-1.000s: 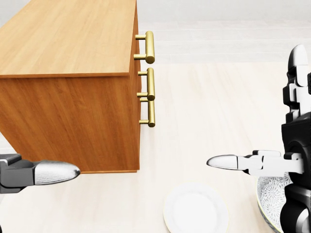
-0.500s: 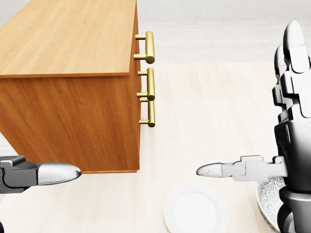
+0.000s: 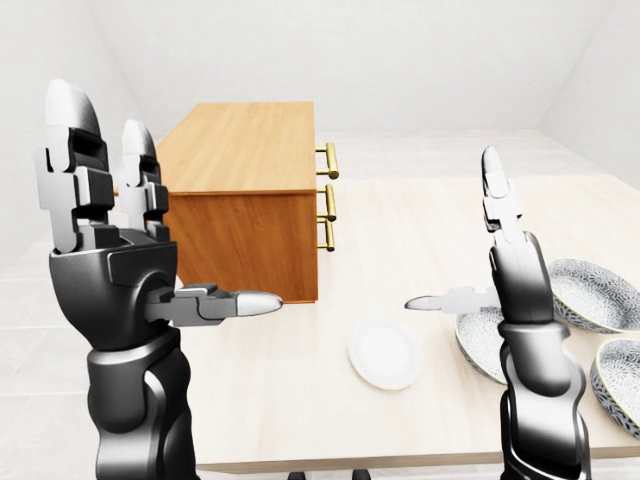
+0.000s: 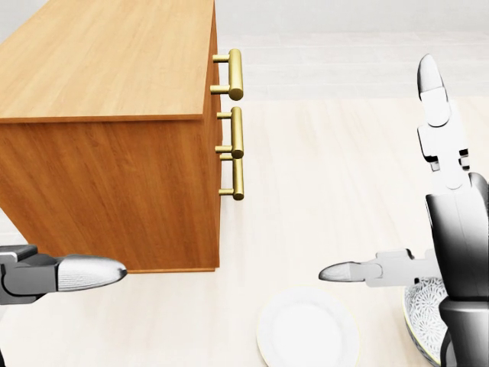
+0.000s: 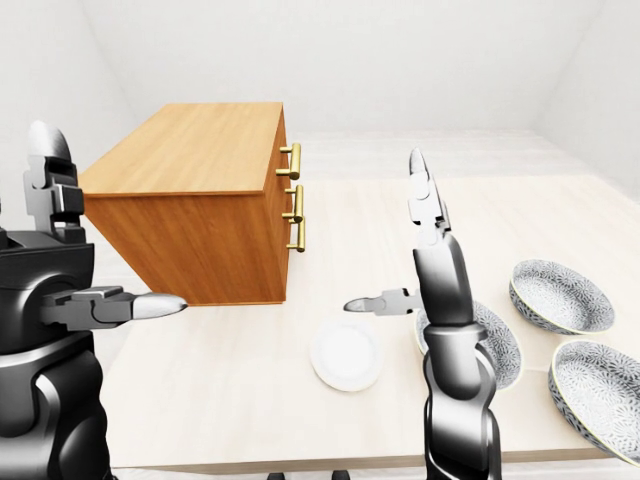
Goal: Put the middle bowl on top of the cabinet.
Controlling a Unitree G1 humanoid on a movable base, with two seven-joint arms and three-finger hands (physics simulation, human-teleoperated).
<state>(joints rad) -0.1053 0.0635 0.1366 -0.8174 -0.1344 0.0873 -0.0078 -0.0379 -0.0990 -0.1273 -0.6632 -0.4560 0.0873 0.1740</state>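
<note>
Three bowls stand on the table (image 5: 240, 400) at the right side of the right-eye view. Counted from left to right, the middle bowl (image 5: 562, 298) is the upper one. The left bowl (image 5: 500, 350) is partly hidden behind the right arm, and the lower bowl (image 5: 600, 385) is cut by the right edge. The middle bowl is near the other two, but I cannot tell if they touch. It is round, so it has no long axis, and it stands upright with the opening upward. Its inside is white with a fine dark pattern, and the rim looks pale yellow.

The plate (image 5: 345, 357) is plain white and lies flat at the lower centre, left of the left bowl and apart from it.

The cabinet (image 5: 200, 200) is of wood and fills the upper left of the view. Its three brass handles (image 4: 235, 122) are on the side that faces right. Nothing lies on its top.

The left hand (image 3: 110, 280) is spread wide, with fingers straight up and thumb pointing right, and it holds nothing. The right hand (image 5: 440, 270) is also wide: fingers up, thumb pointing left, empty, well apart from the middle bowl.
</note>
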